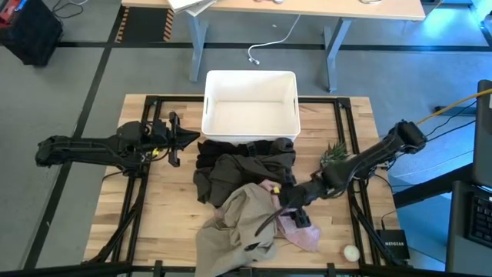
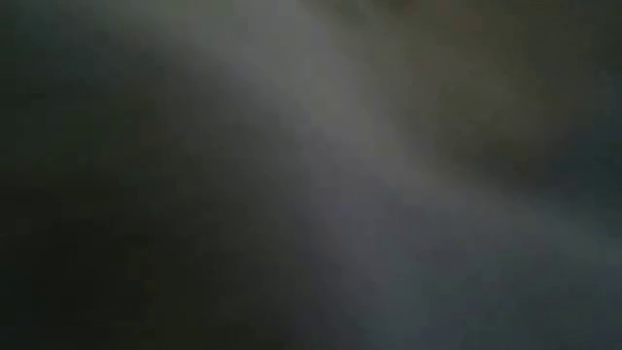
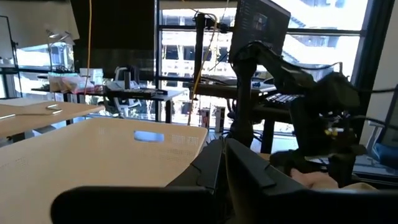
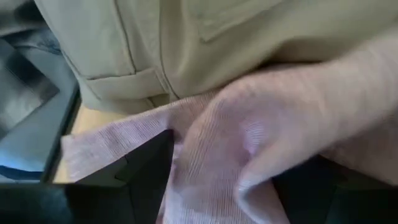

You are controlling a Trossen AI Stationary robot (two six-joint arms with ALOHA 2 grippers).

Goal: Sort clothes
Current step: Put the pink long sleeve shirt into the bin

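Right gripper (image 1: 296,215) down in the clothes pile near the front edge of the tabletop, fingers either side of a fold of the pink garment (image 4: 249,143), still open around it. Pink garment (image 1: 304,231) lies partly under the beige garment (image 1: 238,227), dark garments (image 1: 238,165) heaped just behind, touching the white bin (image 1: 250,104) at the back edge. Risk: beige cloth overlaps the pink, so lifting may drag both or tip the pile off the front edge; thin fold may slip out. Left gripper (image 1: 175,138) waits by the left side of the bin, its fingers shut. Low view blocked
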